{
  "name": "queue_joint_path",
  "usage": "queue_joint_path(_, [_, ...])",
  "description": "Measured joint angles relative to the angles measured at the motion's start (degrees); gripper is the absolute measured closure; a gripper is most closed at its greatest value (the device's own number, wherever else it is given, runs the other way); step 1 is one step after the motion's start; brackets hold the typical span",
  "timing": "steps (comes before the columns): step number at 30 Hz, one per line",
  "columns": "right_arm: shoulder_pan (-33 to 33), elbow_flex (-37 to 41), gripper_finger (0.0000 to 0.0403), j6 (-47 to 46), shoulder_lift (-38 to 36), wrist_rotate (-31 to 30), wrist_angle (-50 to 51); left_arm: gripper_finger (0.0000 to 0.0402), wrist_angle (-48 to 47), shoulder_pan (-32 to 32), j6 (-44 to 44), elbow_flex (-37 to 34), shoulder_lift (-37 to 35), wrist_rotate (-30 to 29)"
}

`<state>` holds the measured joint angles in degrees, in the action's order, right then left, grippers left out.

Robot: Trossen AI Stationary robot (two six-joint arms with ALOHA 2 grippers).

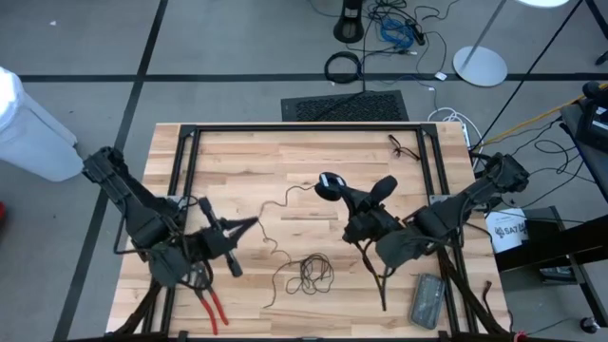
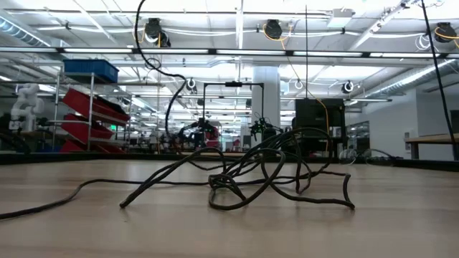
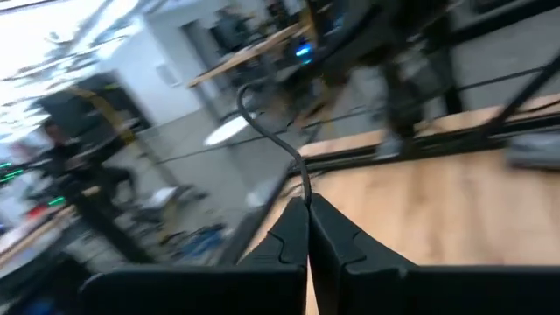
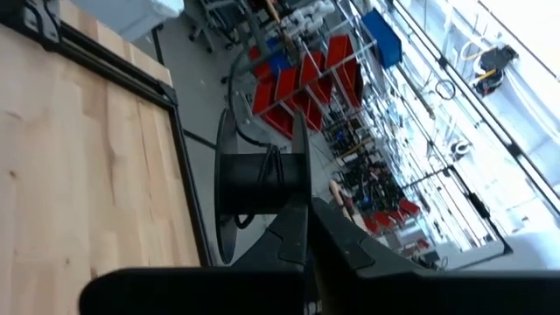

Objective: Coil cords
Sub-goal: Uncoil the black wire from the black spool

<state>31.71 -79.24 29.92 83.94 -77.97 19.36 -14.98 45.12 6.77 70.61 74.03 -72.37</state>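
Observation:
The cord is a very thin black wire. One stretch (image 1: 285, 197) runs in the air between my two grippers. A loose tangle of it (image 1: 309, 274) (image 2: 251, 179) lies on the wooden table (image 1: 237, 161). Its end is wound on a small round dark puck (image 1: 329, 182) with a bluish-grey centre; the right wrist view shows this puck (image 4: 262, 184) as a spool. My left gripper (image 1: 255, 222) (image 3: 306, 203) is shut on the wire left of the table's middle. My right gripper (image 1: 342, 192) (image 4: 304, 208), above the middle, is shut on the puck. My left gripper pinches the thin wire (image 3: 304, 191) between its two fingertips, a single strand. The fingers come level from the table's left. The wire leaves the tips bent and slack, clear of the table. My right gripper pinches the puck at the edge of its disc (image 4: 296, 197) between the two shut fingers. The fingers come level from the table's right. The puck is lifted clear of the table, with wire wound on its hub (image 4: 267, 175).
Red-handled pliers (image 1: 211, 304) lie near the front edge below my left gripper. A grey flat object (image 1: 426, 299) lies at the front right. A small dark item (image 1: 399, 147) sits at the back right. A black frame (image 1: 304, 127) borders the table.

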Motion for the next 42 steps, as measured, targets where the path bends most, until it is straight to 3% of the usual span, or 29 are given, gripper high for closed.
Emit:
queue_joint_path(7, [-2.2, 0.0, 0.0403, -5.2, 0.0, 0.0, 3.9, 0.0402, 6.7, 0.0, 6.0, 0.0, 1.6, 7.7])
queue_joint_path(15, [-4.2, 0.0, 0.0403, -9.3, 0.0, -0.1, 8.2, 0.0402, 7.0, -0.1, 6.0, 0.0, 1.6, 11.7])
queue_joint_path(29, [-7.8, 0.0, 0.0403, -18.7, 0.0, -0.1, 17.7, 0.0402, 10.0, -2.2, 5.7, 0.1, 2.7, 26.2])
queue_joint_path(36, [-7.4, 0.0, 0.0403, -18.2, 0.0, -0.2, 16.6, 0.0402, 15.6, -5.3, 9.7, 0.1, 7.5, 36.7])
queue_joint_path(42, [-5.2, 0.0, 0.0403, -11.2, 0.0, -0.2, 9.0, 0.0402, 19.3, -8.7, 12.7, 0.1, 11.8, 42.9])
